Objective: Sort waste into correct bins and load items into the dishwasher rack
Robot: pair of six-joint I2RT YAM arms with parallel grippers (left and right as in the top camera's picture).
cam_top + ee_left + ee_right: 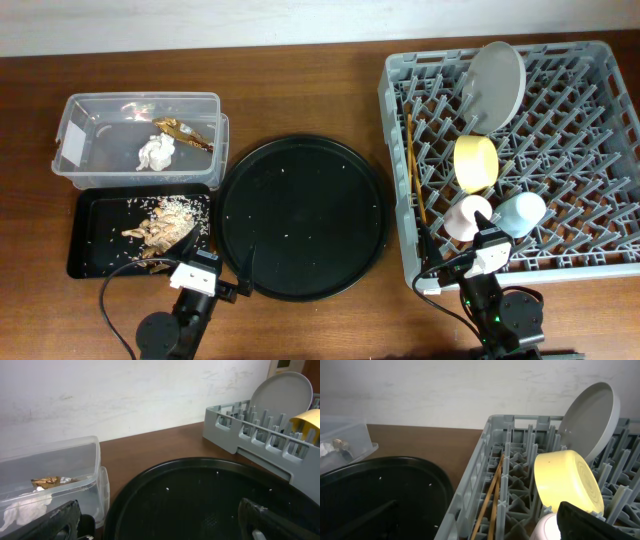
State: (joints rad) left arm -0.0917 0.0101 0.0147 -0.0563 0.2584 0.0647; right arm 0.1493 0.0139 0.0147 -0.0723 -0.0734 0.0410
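Dishwasher rack [590, 200], right: loaded. Plate [497, 82] stands on edge at the far side, yellow bowl [476, 163] on its side just nearer, pink cup [466, 217] and light-blue cup [520, 213] side by side nearest, chopsticks [413, 165] lying along the left wall.

Round black tray [303, 215], centre: bare but for pale specks.

Clear tub [80, 110], far left: holds the tissue [156, 153] and the wrapper [182, 132]. Shallow black tray [95, 240], near left: holds the food scraps [165, 220].

Judgement: sorting and loading look finished; only the specks are left.

Left gripper [162, 522]: spread wide over the round tray's near-left rim, empty. Right gripper [480, 522]: spread wide at the rack's near-left corner, grasping nothing, one finger close by the pink cup.
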